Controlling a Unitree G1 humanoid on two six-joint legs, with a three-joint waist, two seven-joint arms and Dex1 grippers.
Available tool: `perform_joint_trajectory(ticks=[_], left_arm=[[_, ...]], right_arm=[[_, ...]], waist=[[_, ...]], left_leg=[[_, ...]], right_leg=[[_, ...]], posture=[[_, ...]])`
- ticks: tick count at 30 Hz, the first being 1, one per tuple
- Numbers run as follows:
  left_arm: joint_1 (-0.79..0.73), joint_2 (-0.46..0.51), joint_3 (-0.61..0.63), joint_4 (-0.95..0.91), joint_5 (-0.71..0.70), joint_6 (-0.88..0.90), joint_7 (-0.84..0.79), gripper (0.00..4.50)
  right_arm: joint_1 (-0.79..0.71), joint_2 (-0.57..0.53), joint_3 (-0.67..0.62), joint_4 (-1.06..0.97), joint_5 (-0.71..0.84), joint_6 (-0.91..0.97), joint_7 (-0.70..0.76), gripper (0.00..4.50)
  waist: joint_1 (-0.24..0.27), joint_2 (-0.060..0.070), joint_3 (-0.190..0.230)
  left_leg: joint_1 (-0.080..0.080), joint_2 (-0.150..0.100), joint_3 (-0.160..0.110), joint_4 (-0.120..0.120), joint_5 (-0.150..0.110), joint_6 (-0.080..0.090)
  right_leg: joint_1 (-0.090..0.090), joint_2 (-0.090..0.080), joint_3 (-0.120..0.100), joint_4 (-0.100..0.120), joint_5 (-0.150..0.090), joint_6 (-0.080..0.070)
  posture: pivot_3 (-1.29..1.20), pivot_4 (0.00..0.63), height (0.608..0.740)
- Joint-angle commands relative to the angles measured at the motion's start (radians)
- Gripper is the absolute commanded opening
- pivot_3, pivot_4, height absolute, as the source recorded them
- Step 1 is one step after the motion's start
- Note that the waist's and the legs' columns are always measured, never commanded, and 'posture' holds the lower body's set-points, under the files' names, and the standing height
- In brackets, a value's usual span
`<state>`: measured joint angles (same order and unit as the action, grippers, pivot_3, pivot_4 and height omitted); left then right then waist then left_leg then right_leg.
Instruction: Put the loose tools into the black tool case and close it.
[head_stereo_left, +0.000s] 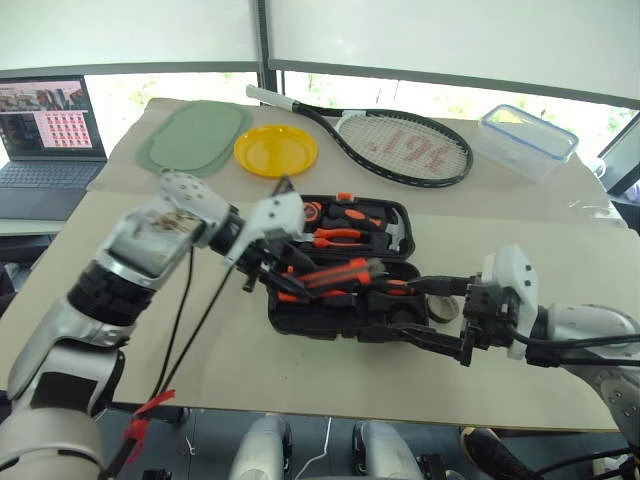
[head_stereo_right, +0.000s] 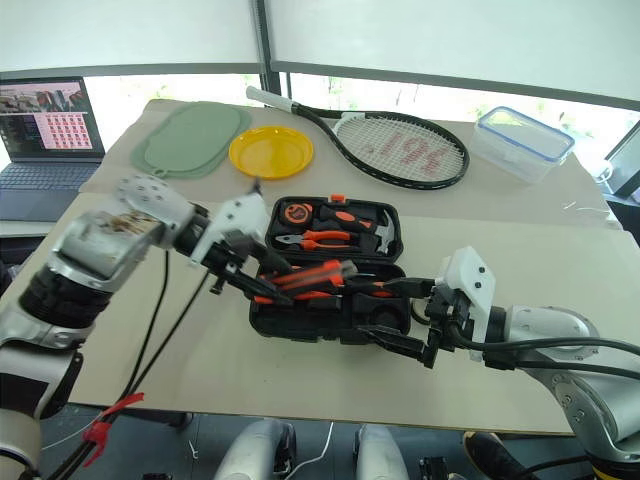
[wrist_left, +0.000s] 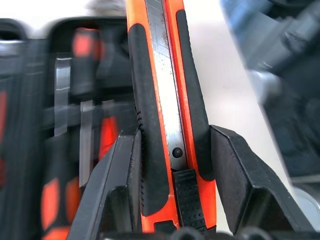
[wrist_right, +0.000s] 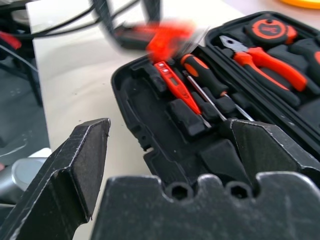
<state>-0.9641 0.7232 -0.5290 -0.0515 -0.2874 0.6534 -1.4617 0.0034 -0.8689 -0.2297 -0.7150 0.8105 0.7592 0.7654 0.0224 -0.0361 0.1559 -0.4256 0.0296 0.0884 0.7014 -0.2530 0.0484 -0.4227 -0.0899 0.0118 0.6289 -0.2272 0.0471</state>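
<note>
The left tool (wrist_left: 172, 165) grips the black-and-orange utility knife (wrist_left: 167, 100) above the near half of the open black tool case (head_stereo_left: 345, 320), mid-tabletop (head_stereo_left: 560, 250). The right tool (head_stereo_left: 430, 315) stands wide, empty, right of the case.

In the right wrist view the utility knife (wrist_right: 167, 35) is a motion-blurred orange smear, and the tape measure (head_stereo_left: 444, 307) sits in plain view inside the tool case (head_stereo_left: 300, 318).
</note>
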Motion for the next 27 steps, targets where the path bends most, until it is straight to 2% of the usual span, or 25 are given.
perform_joint_trajectory(ticks=[1, 10, 14, 22, 24, 27], left_arm=[[-0.048, -0.043, -0.065, 0.023, 0.069, 0.021, -0.005, 1.63], [-0.044, -0.052, -0.175, 0.063, 0.186, 0.014, -0.067, 1.63], [-0.032, -0.087, -0.191, 0.087, 0.208, 0.023, -0.062, 1.63], [-0.015, -0.096, -0.198, 0.106, 0.247, -0.011, -0.082, 1.63], [-0.011, -0.092, -0.191, 0.101, 0.25, -0.02, -0.087, 2.62], [-0.007, -0.069, -0.149, 0.038, 0.194, 0.039, -0.131, 3.63]], right_arm=[[0.021, 0.011, -0.06, -0.06, 0.031, 0.003, -0.047, 4.5], [0.069, 0.02, -0.086, -0.105, 0.05, 0.003, -0.117, 4.5], [0.068, 0.022, -0.072, -0.098, 0.036, -0.01, -0.123, 4.5], [0.047, 0.029, -0.051, -0.09, 0.029, -0.017, -0.129, 4.5], [0.047, 0.031, -0.048, -0.091, 0.028, -0.018, -0.127, 4.5], [0.049, 0.032, -0.043, -0.09, 0.028, -0.019, -0.123, 4.5]], waist=[[0.0, 0.0, 0.0], [-0.01, 0.0, 0.0], [-0.005, 0.0, 0.0], [-0.004, 0.001, 0.0], [-0.005, 0.001, 0.0], [-0.009, 0.001, -0.001]], left_leg=[[0.0, 0.0, 0.0, 0.0, 0.0, 0.0], [0.0, 0.0, 0.0, 0.001, 0.0, 0.001], [0.0, 0.0, 0.0, 0.001, -0.001, 0.001], [0.001, 0.0, -0.001, 0.001, -0.001, 0.001], [0.001, 0.0, 0.0, 0.001, -0.001, 0.002], [0.0, 0.0, -0.001, 0.001, -0.001, 0.002]], right_leg=[[0.0, 0.0, 0.0, 0.0, 0.0, 0.0], [0.0, 0.0, 0.001, 0.0, 0.0, 0.001], [0.001, -0.001, 0.001, 0.0, -0.001, 0.001], [0.001, -0.001, 0.001, 0.0, -0.001, 0.002], [0.001, -0.001, 0.001, 0.0, -0.001, 0.002], [0.001, 0.0, 0.001, 0.0, -0.001, 0.001]], posture=[[0.0, 0.15, 0.738], [0.0, 0.15, 0.738], [0.0, 0.15, 0.738], [0.0, 0.15, 0.738], [0.0, 0.15, 0.738], [0.0, 0.15, 0.738]])
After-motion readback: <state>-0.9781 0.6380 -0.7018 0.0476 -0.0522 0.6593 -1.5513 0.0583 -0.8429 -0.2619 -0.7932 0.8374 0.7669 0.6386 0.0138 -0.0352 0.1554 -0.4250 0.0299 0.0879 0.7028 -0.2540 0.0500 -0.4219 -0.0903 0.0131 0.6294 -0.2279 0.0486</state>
